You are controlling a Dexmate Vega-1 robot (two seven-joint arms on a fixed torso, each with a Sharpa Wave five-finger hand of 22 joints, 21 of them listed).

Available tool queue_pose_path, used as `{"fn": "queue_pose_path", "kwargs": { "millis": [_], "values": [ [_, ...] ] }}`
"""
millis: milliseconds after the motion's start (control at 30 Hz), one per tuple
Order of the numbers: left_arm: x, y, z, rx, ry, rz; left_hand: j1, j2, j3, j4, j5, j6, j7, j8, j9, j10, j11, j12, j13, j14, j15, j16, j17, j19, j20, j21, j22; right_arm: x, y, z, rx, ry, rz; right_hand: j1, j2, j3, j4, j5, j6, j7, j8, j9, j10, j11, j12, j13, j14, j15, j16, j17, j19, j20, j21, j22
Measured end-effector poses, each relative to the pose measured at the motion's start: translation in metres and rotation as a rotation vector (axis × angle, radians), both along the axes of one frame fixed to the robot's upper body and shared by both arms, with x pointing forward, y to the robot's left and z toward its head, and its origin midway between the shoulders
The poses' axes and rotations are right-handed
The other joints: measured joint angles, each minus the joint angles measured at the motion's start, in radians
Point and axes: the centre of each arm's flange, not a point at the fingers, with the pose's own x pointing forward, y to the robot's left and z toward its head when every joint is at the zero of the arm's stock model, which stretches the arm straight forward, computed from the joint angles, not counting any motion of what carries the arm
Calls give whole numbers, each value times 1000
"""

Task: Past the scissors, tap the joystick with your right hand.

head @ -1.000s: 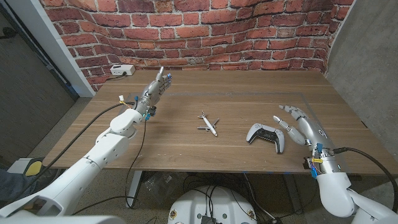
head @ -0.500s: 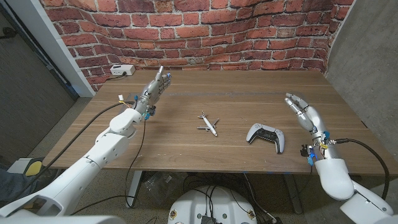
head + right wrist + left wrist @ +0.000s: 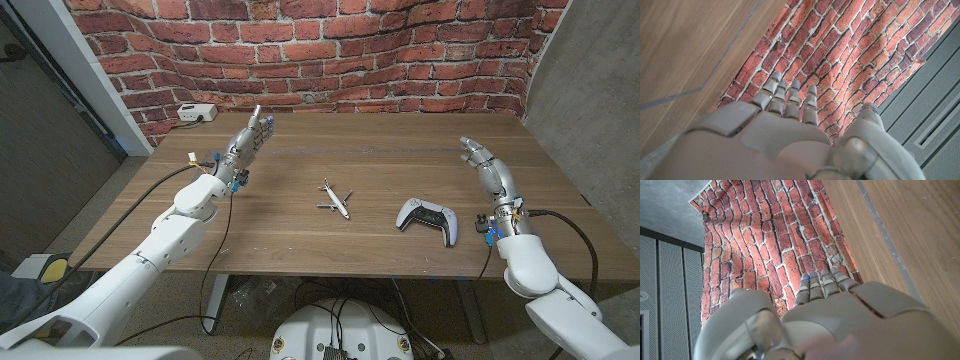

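A white game controller, the joystick, is lying on the wooden tabletop toward the robot's right side. A small toy airplane is lying near the middle, to the controller's left. The right hand is hovering above the tabletop, to the right of the controller and apart from it, fingers extended, holding nothing. The left hand is raised on the far left side, fingers straight, empty. A white box is sitting by the brick wall.

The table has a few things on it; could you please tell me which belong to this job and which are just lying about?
Part of the job:
game controller, with the joystick to tap
right robot hand, open, raised beside it

Just lying about:
toy airplane
white box by the wall
left robot hand
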Motion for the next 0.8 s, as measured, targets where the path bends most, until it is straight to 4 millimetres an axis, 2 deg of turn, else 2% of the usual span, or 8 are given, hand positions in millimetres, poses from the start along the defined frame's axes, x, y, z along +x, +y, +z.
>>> {"fn": "queue_pose_path", "kwargs": {
  "millis": [167, 300, 500, 800],
  "values": [
    [1, 1, -1, 1, 3, -4, 0, 0, 0, 0, 0, 0, 0, 0, 0, 0, 0, 0, 0, 0, 0, 0, 0, 0, 0, 0, 0, 12, 0, 6, 38, 13, 76, -7, -3, 0, 0, 0, -5, 5, 0, 0, 0, 0, 0, 0, 0, 0, 0, 0, 4, -4, 0, 0],
    [1, 1, -2, 5, 5, -8, 0, 0, 0, 0, 0, 0, 0, 0, 0, 0, 0, 0, 0, 0, 0, 0, 0, 0, 0, 0, 0, 23, 2, 11, 70, 22, 137, -11, -7, -4, 4, 0, -11, 11, 0, 0, 0, 10, 0, 0, 0, 0, 0, 0, 11, -11, 0, -3],
    [0, 1, 0, 13, 1, -8, 0, 0, 0, 0, 0, 0, 0, -4, 0, 0, 0, 0, 0, 0, 0, 0, 0, 0, 0, 0, 0, 36, 3, 16, 106, 38, 209, -17, -4, -4, 4, 0, -18, 29, 0, 0, -5, 16, 0, 0, -5, -5, -4, 0, 14, -26, 0, -5],
    [-1, -1, 5, 20, -10, -12, 0, 0, 0, 0, 0, 0, 0, -4, 0, 0, 0, 0, 0, 0, 0, 0, 0, 0, 0, 0, 0, 57, 3, 21, 148, 63, 328, -25, -12, -9, 9, 0, -23, 34, 0, 0, -11, 21, -5, 0, -5, -5, -4, 0, 14, -26, -6, -5]
  ]
}}
